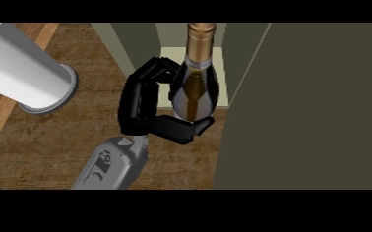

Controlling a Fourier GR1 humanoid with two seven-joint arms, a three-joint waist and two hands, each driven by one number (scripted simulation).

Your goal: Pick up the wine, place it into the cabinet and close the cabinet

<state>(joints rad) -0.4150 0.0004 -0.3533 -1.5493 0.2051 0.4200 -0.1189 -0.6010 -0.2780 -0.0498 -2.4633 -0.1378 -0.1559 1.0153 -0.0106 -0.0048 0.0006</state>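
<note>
Wine bottle point(195, 86): lifted, gripped by the left hand point(149, 110) whose fingers curl round its body, neck entering the cabinet point(240, 64) opening; placing under way, release and closing of the open door point(305, 108) outstanding; right hand unseen.

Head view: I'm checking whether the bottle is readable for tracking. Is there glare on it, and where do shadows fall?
In the head view, the wine bottle shows a pale highlight streak along its left side and a bright sheen on its gold neck; the left hand, its fingers curled round the bottle, is near-uniform black; the cabinet panel at right is in dull, even shade.
</note>
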